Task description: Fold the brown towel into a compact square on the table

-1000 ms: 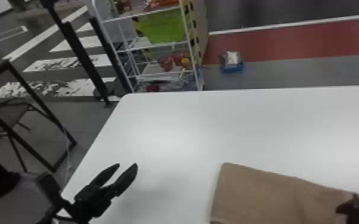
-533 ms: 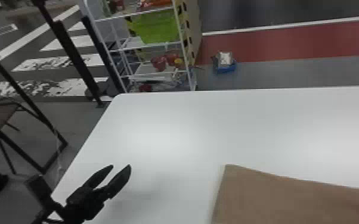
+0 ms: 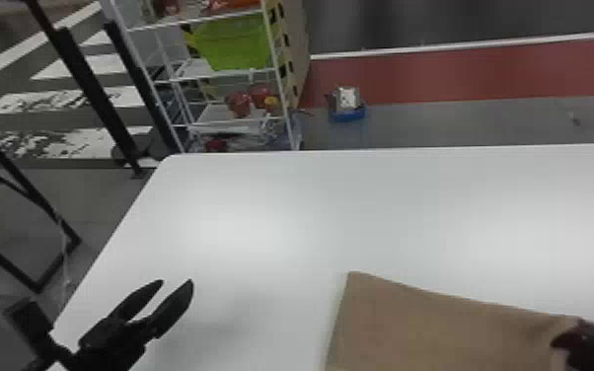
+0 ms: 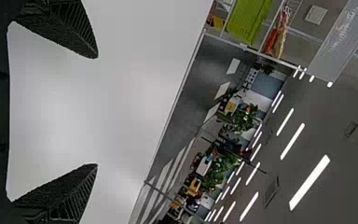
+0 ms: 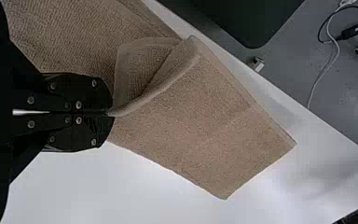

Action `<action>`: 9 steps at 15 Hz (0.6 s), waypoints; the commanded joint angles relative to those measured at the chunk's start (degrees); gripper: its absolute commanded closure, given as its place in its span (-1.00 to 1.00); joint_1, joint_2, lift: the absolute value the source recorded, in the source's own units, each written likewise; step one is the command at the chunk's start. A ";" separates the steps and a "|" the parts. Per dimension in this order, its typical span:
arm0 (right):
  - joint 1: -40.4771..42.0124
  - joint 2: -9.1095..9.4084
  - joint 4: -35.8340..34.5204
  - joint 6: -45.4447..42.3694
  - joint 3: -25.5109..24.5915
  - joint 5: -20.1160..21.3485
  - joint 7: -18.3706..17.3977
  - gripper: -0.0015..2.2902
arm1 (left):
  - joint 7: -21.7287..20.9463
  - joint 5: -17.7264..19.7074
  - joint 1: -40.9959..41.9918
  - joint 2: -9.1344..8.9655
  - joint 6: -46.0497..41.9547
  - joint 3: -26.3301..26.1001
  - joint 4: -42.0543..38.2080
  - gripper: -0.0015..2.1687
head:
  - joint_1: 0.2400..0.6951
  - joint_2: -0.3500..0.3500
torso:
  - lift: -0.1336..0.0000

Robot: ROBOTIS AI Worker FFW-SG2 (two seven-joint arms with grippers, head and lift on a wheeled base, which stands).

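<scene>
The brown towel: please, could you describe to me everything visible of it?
The brown towel looks like soft, textured cloth with hemmed edges. It lies on the white table, not yet a compact square. The right gripper pinches an edge between closed fingers, raising a ridge beside a turned-over flap; the rest looks fairly flat.

White rack (image 3: 212, 113), green bin (image 3: 234, 44), grey floor (image 3: 434, 123)
</scene>
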 commanded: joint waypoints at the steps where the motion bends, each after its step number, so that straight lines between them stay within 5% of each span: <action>1: 2.39 0.05 -4.44 -0.06 -3.11 -2.59 0.19 0.37 | 0.00 0.00 0.00 -0.15 0.00 -0.10 0.13 -0.96 | 1.00 0.74 | -1.00; 4: 6.26 -0.39 -9.71 -0.77 -11.37 -8.04 0.19 0.37 | 0.44 -0.17 -0.53 -0.15 -0.17 -0.54 0.66 -0.96 | 1.00 0.72 | -1.00; 9: 5.21 -0.30 -1.36 -6.39 -12.34 -5.57 0.19 0.37 | 0.61 -1.58 -1.14 -0.15 -0.53 -2.12 1.98 -0.96 | 1.00 0.51 | -1.00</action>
